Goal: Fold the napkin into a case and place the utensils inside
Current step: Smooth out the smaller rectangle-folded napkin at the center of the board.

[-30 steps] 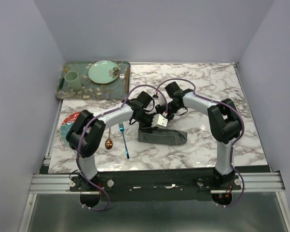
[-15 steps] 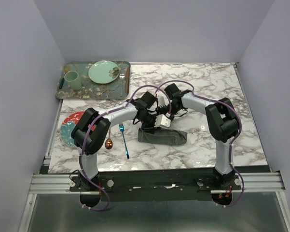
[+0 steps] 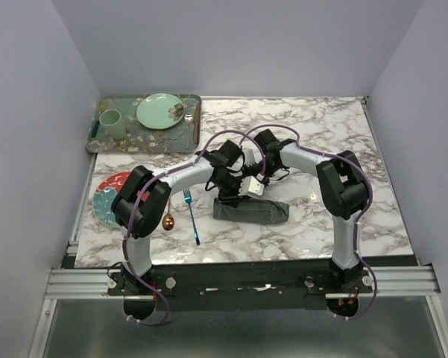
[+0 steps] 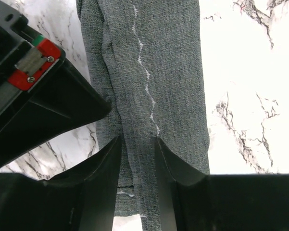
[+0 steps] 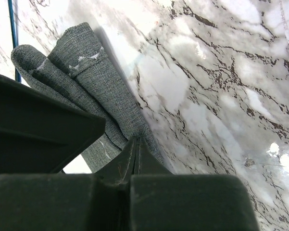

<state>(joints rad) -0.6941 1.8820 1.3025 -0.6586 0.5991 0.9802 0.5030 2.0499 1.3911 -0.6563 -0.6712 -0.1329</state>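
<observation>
The napkin lies folded into a narrow dark grey case at mid table. It shows with its stitched seam in the left wrist view and in the right wrist view. My left gripper stands over the napkin's left end, jaws a little apart, straddling a fold. My right gripper is shut, its tips pinching the cloth's edge. The blue fork and the copper spoon lie on the table left of the napkin.
A patterned green tray at the back left holds a green plate, a cup and a brown-handled utensil. A red and teal plate sits at the left edge under my left arm.
My left arm has moved only slightly and its gripper is still over the napkin's left end. The right gripper stays on the cloth's edge. The fork and spoon have not moved.
</observation>
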